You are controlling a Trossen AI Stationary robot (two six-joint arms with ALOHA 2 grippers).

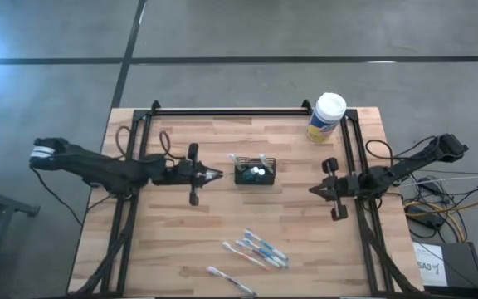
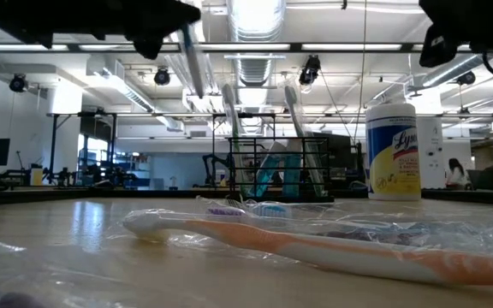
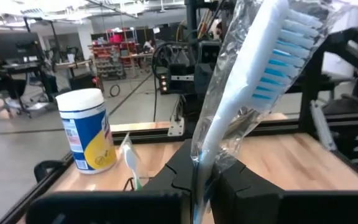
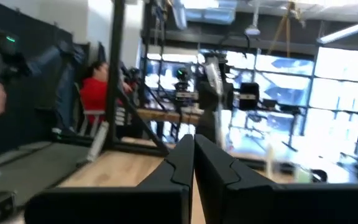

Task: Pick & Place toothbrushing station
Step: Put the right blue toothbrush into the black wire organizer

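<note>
The toothbrushing station point(image 1: 256, 172), a small black mesh caddy, stands on the table's middle with several brushes upright in it; the low view shows it too point(image 2: 279, 167). My left gripper point(image 1: 218, 174) hovers level just left of it, shut on a white toothbrush in a clear wrapper point(image 3: 263, 68) with blue bristles. My right gripper point(image 1: 314, 190) is shut and empty at the table's right, pointing toward the caddy from well short of it; the right wrist view shows its fingers point(image 4: 193, 155) closed together. My left gripper pinches the wrapped toothbrush's handle point(image 3: 202, 146) between its two fingers, wrapper and all. The fingers lie level and across the handle. The brush stands tilted above them, bristle head uppermost, lifted clear of the table.
A white-lidded, yellow-labelled canister point(image 1: 326, 116) stands at the far right corner. Several wrapped toothbrushes point(image 1: 257, 247) lie near the front edge, another point(image 1: 226, 278) closer still. Black frame rails point(image 1: 231, 110) run along the far edge and both sides.
</note>
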